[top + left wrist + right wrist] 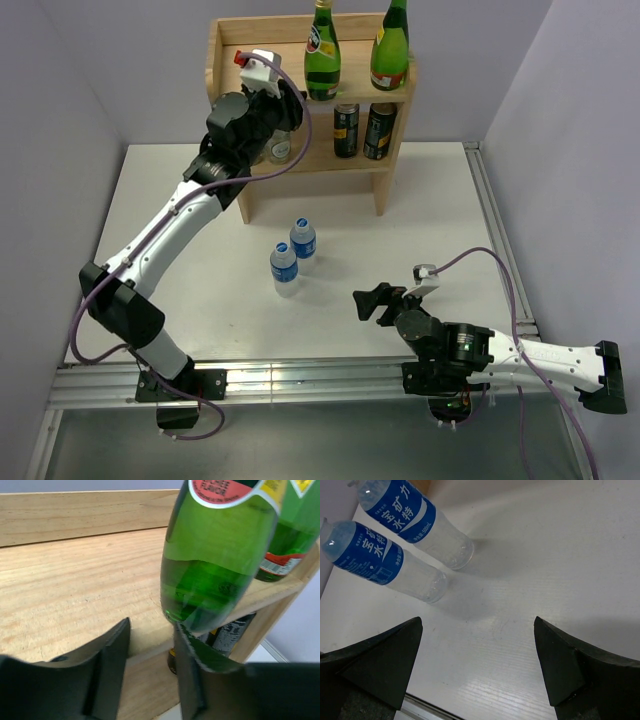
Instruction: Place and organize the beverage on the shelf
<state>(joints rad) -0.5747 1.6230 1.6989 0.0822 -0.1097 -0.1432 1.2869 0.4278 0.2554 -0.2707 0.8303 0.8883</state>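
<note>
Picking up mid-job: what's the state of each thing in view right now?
Light wooden two-tier shelf: upright, partly stocked.
Two green glass bottles: upright on top board.
Two dark cans: upright on lower board.
Two blue-labelled clear water bottles: upright on white table.
Left claw: partly open, empty.
Right claw: wide open, empty.

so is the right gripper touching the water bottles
Apart. The top view shows bare table between the right gripper and the water bottles.
</note>
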